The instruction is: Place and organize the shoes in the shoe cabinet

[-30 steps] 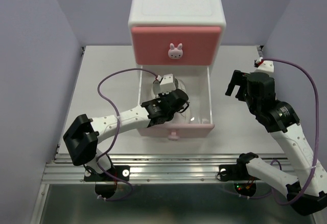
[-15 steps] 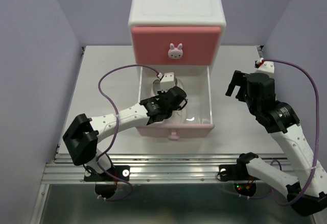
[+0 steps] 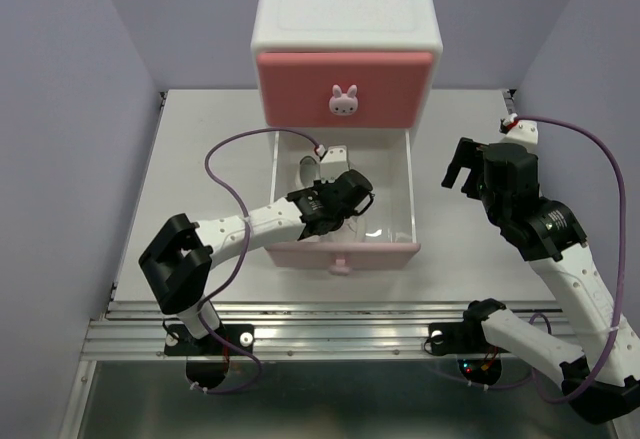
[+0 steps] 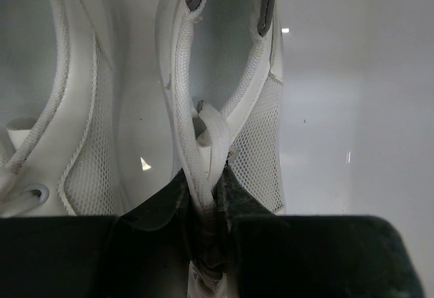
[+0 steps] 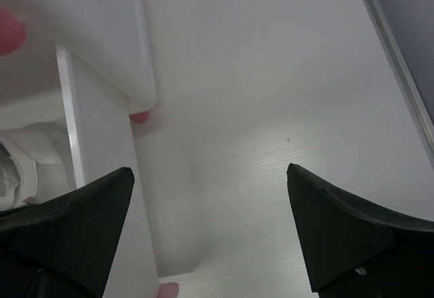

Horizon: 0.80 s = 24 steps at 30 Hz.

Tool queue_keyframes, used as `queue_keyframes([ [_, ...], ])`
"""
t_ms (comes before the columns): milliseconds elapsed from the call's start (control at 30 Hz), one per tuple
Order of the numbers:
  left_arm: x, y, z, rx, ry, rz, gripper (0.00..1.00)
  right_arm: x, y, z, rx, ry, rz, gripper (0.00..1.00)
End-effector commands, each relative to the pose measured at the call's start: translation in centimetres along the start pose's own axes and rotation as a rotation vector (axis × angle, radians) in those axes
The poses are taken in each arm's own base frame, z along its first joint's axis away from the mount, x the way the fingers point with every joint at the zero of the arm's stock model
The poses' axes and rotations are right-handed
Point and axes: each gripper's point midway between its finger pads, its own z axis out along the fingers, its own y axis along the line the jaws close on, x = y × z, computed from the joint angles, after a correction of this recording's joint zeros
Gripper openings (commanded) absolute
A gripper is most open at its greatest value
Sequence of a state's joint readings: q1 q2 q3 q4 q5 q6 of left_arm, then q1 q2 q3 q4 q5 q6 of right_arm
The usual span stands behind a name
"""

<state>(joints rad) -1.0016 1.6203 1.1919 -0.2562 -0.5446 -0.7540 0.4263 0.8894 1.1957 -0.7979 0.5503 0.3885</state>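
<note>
Pinching the tongue and lace of one white sneaker [image 4: 230, 101] with the left gripper [image 4: 207, 199], jaws drawn narrow on that thin fold, probably for want of any firmer handle on so soft a shoe. Lowering it heel-away inside the pulled-out lower drawer [image 3: 411, 194] of the shoe cabinet [image 3: 345, 9], just beside the second sneaker [image 4: 61, 108] and roughly parallel to it, apparently pairing the two neatly and saving room on the drawer's right. Hovering the right gripper [image 5: 209, 176] over the table [image 5: 271, 74] just outside the drawer's right wall, fingers spread wide and gripping nothing, seemingly parked clear of the working arm. Finding no flip-flops in any view; possibly lying behind the shut upper drawer [image 3: 300, 89], though impossible to tell. Judging the release as next, with the sole resting flat first.
</note>
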Motion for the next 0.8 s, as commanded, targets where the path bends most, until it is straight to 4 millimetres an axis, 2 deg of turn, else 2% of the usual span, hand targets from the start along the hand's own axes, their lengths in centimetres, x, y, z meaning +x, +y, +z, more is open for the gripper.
queue_keyframes([
  [0, -2.3, -0.6, -0.6, -0.004, -0.056, -0.075, 0.00, -1.5, -0.2, -0.4, 0.002, -0.066, 0.041, 1.00],
  [167, -2.0, -0.4, -0.1, -0.025, -0.040, -0.047, 0.00, -1.4, -0.2, -0.3, 0.003, -0.063, 0.041, 1.00],
  [333, -2.1, -0.5, -0.3, -0.025, -0.035, -0.034, 0.18, -1.3, -0.2, -0.3, 0.004, -0.062, 0.040, 1.00],
  [433, -2.0, -0.4, -0.4, -0.024, -0.030, -0.016, 0.24, -1.4, -0.2, -0.3, 0.005, -0.064, 0.039, 1.00],
  [533, -2.2, -0.5, -0.6, -0.014, -0.028, 0.001, 0.26, -1.4, -0.3, -0.3, 0.006, -0.065, 0.039, 1.00],
  [700, -2.8, -0.7, -1.3, 0.009, -0.032, 0.022, 0.47, -1.3, -0.3, -0.3, 0.006, -0.065, 0.041, 1.00],
  [767, -3.2, -0.7, -1.7, 0.010, -0.035, 0.026, 0.62, -1.4, -0.3, -0.3, 0.007, -0.066, 0.045, 1.00],
])
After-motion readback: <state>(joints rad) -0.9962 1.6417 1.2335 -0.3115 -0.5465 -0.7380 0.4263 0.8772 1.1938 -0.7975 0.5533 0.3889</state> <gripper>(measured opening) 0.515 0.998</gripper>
